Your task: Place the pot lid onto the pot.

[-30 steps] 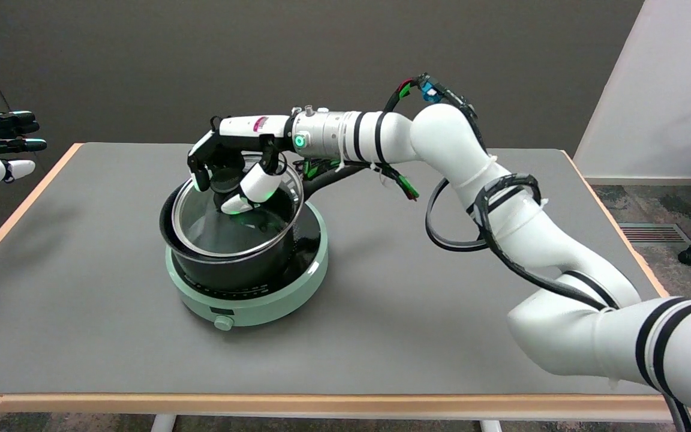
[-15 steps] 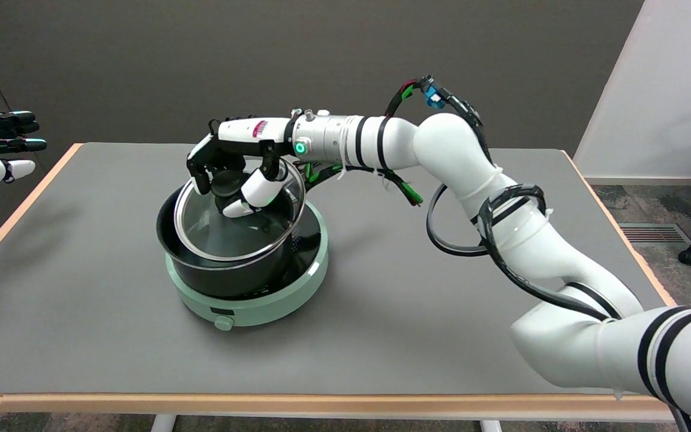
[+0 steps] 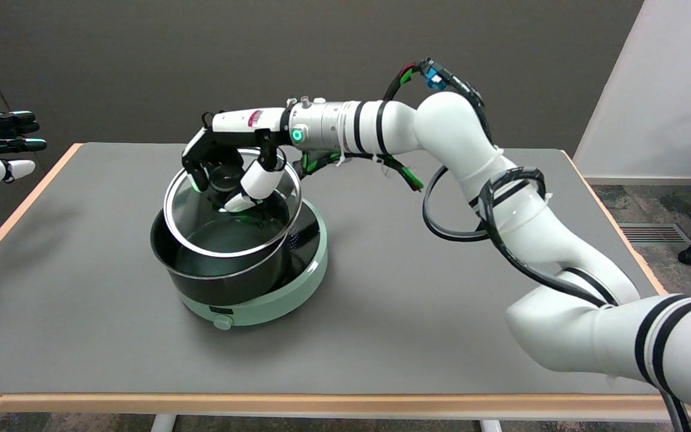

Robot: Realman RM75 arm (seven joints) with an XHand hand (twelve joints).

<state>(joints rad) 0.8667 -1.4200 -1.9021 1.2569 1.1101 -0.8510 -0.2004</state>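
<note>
Right hand (image 3: 231, 162) clasping glass pot lid (image 3: 231, 207) by its half-hidden knob, apparently tilted above pot (image 3: 219, 276)

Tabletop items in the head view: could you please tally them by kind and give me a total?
Black pot: 1
Glass pot lid, held tilted above the pot by the right hand: 1
Mint-green induction cooker, under the pot: 1
Total: 3

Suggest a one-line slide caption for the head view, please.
Right hand grips the glass lid by its knob, tilted over the black pot on a green cooktop.
</note>
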